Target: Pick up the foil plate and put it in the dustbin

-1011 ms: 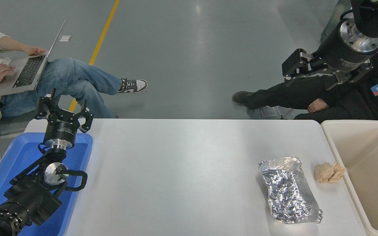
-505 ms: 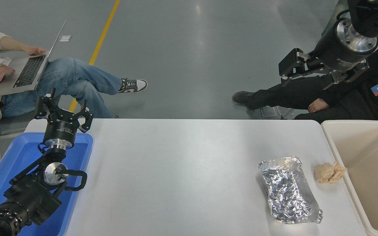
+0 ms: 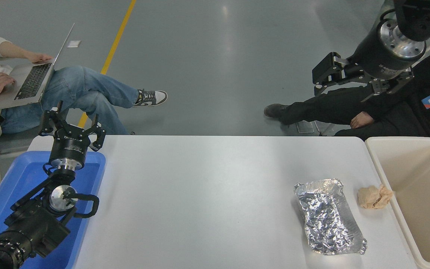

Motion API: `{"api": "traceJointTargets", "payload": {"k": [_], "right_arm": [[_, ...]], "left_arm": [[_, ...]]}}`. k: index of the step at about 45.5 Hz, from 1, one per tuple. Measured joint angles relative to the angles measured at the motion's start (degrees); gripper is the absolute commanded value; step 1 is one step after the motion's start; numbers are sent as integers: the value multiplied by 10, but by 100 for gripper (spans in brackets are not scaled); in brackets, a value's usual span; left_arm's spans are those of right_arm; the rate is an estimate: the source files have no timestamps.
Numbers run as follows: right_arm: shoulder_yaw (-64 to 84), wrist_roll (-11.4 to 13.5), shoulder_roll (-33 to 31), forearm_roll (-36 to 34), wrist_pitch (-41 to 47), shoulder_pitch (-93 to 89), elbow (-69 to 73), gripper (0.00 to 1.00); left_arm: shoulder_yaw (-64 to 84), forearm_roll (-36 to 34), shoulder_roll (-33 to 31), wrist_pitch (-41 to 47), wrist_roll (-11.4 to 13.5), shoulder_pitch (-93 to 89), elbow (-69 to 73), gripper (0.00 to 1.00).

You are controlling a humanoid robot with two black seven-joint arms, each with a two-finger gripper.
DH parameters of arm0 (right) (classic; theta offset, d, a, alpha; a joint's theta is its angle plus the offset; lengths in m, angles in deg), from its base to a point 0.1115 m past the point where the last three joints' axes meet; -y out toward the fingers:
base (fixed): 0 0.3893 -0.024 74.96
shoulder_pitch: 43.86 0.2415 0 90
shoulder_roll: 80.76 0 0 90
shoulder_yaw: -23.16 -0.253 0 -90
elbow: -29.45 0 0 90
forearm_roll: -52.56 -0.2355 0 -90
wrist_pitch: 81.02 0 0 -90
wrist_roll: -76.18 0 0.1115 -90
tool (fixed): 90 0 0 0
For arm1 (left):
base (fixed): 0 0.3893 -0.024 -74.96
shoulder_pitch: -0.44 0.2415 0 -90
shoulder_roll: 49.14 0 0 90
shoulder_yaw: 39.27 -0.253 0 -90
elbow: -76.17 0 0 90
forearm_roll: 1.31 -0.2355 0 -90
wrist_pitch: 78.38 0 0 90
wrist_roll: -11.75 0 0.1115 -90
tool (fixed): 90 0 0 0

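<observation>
The foil plate (image 3: 329, 217) lies crinkled and shiny on the right part of the white table (image 3: 200, 194), with its long side running toward me. The beige dustbin (image 3: 390, 179) stands at the table's right end, just right of the plate. My right gripper (image 3: 345, 87) hangs high above the table's far right edge, well above and beyond the plate, open and empty. My left gripper (image 3: 72, 125) is parked open over the blue tray at the lower left.
A crumpled tan paper wad (image 3: 374, 197) lies between the plate and the dustbin wall. A blue tray (image 3: 17, 179) sits at the left end. A person with a laptop (image 3: 32, 80) sits at far left, and another person (image 3: 349, 108) in black sits at far right.
My right gripper has drifted a little up and to the left. The plate, the wad and the left arm have not moved.
</observation>
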Motion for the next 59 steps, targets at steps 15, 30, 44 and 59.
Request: {"api": "traceJointTargets", "payload": {"k": [15, 30, 44, 59], "right_arm": [[-4, 0, -6, -23, 0, 0, 0, 100], [-4, 1, -10, -27, 0, -49, 1, 100], [-4, 4, -20, 69, 0, -139, 4, 100], [-50, 8, -60, 186, -1, -277, 4, 100]], "left_arm": [[0, 0, 0, 0, 0, 0, 0, 99], [0, 1, 0, 0, 0, 1, 0, 99], [0, 1, 0, 1, 1, 1, 1, 99], [0, 0, -1, 1, 1, 1, 1, 99]]}}
